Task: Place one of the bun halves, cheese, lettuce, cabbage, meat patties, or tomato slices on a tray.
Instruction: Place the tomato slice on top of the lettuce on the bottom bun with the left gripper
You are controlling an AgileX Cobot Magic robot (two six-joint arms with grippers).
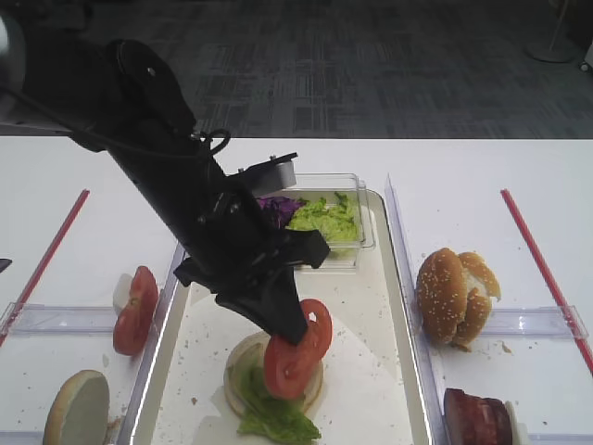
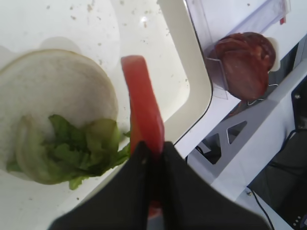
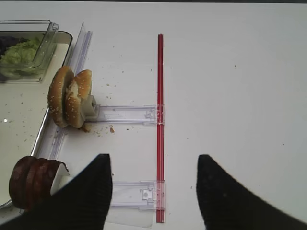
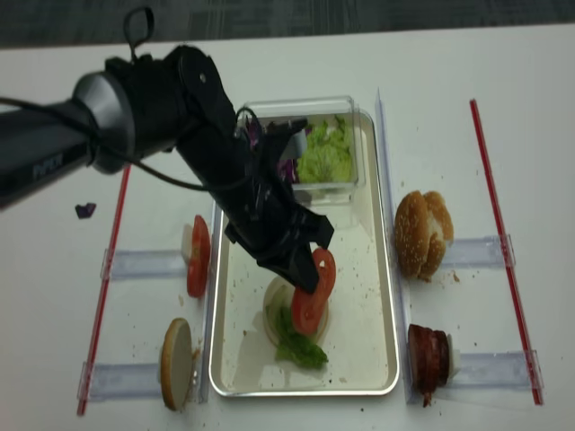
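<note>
White tabletop, tray (image 1: 398,306) centred between red strips. Left gripper (image 1: 295,336) clamped on tomato slice (image 1: 296,350), slice on edge, raised over bun half (image 1: 243,375) with lettuce (image 1: 273,415) in tray's near half. Bare tray floor right of bun up to rim. Right gripper (image 3: 153,191) open per state, nothing between fingers, over bare table right of meat patties (image 3: 31,182).

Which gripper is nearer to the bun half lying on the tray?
Left. The left gripper holds a tomato slice just above the bun half; the right gripper hovers over bare table beyond the tray.
</note>
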